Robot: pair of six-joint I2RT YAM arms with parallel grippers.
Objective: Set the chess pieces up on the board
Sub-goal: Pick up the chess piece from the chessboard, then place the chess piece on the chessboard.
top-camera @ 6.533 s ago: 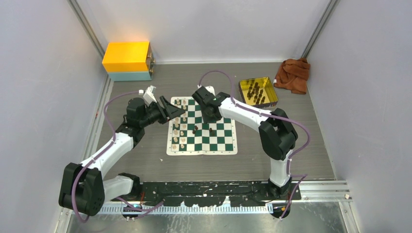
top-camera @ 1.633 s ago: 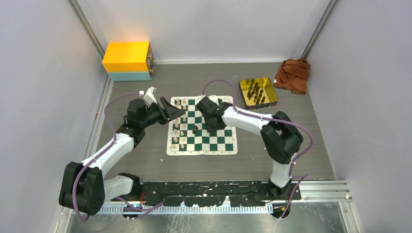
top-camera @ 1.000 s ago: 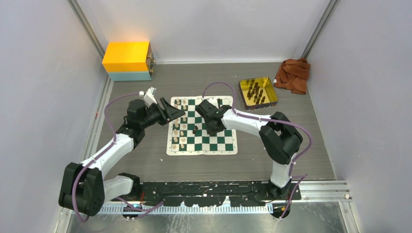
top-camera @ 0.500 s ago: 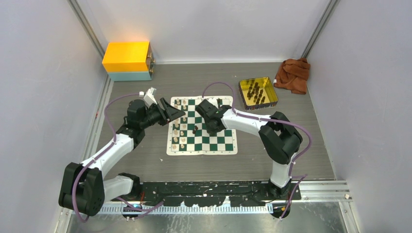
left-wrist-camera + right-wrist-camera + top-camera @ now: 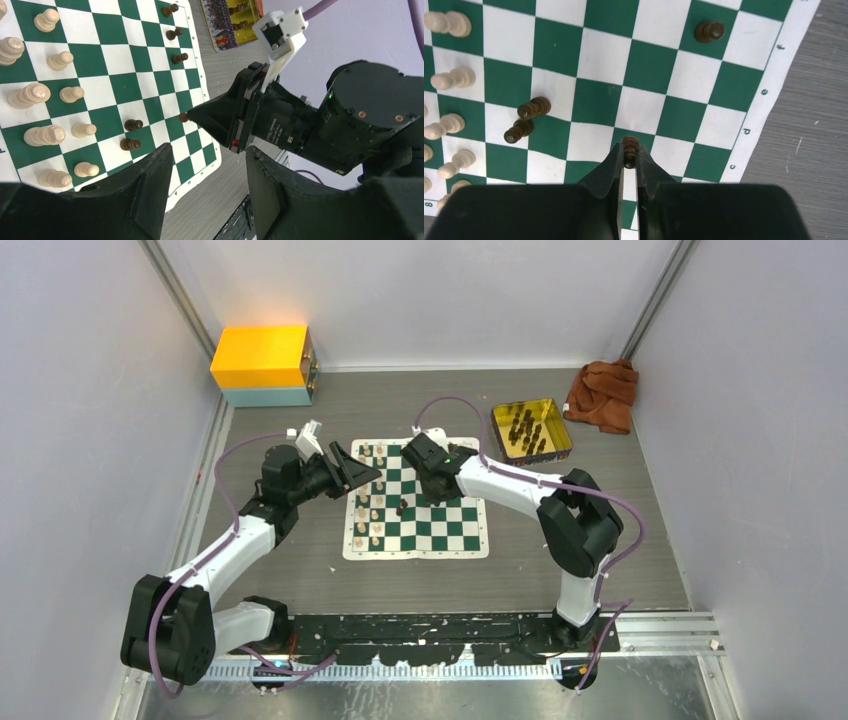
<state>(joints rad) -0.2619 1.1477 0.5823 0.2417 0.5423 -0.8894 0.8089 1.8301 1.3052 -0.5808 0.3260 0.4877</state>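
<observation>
Right pincer [image 5: 627, 153], wider a second ago, is now clamping a dark pawn [image 5: 630, 144] over the board [image 5: 599, 102]; left pincer [image 5: 207, 152] is hanging apart, empty.

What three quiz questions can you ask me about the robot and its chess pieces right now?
1. True or false: the right gripper is pinching a dark chess piece.
2. Pick one: the lined-up pieces on the side of the board nearest the left gripper are A) cream, B) dark, C) red.
3. Count: how many other dark pieces does the right wrist view show standing on the board?

Key: 1 true. 2 A. 3 three.
</observation>
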